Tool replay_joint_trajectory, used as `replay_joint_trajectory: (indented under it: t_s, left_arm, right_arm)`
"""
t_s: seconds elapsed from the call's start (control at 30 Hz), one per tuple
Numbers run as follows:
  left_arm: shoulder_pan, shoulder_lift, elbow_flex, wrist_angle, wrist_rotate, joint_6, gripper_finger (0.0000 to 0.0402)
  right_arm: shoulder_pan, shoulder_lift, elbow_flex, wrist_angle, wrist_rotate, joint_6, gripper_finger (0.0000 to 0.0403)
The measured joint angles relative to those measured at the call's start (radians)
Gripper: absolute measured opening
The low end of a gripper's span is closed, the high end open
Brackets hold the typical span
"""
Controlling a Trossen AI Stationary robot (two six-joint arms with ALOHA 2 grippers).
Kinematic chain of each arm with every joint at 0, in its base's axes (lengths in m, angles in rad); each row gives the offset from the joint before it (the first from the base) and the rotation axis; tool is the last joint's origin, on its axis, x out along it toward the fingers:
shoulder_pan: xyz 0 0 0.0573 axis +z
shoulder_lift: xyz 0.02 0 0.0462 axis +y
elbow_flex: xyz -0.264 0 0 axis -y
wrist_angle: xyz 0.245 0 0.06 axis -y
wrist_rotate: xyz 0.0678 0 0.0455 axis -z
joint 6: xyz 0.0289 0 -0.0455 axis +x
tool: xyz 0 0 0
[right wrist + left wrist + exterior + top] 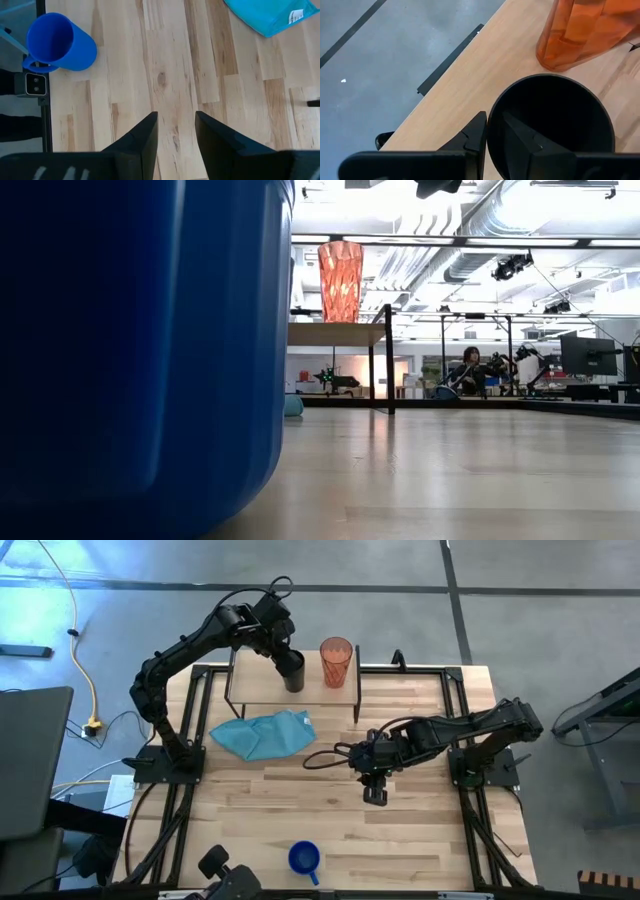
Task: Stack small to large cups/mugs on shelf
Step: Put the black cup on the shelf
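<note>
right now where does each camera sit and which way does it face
High: overhead, looking down on the wooden table; both arms show.
Low: at tabletop height behind the small blue mug, facing the wood-topped shelf; no arm visible.
Left wrist: over the left gripper shut on the black cup.
Right wrist: over the open right gripper.
Low and left wrist share the translucent orange tumbler.

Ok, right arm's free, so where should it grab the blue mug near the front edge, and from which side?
Probably by the rim, from above. The blue mug stands upright, mouth open, alone on the table, so one finger could drop inside and one outside the wall, away from the handle. The left gripper holds the black cup that way. The right gripper is open.
</note>
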Motion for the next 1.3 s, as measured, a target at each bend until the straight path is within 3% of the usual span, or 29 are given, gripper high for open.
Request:
replay_joint_trajectory:
  t_s: [0.47,1.03,1.3]
  left_arm:
    - [0.019,0.001,0.000,0.007,-0.043,0.000,0.0047]
    - [0.032,-0.001,0.000,-0.004,0.044,-0.010,0.0047]
    - [0.032,-0.051,0.001,0.005,0.026,-0.015,0.0047]
  right_arm:
    - [0.000,0.000,0.000,0.000,0.000,0.025,0.0122]
    - [0.002,0.000,0.000,0.000,0.000,0.014,0.0122]
    - [0.002,0.000,0.000,0.000,0.000,-0.008,0.0122]
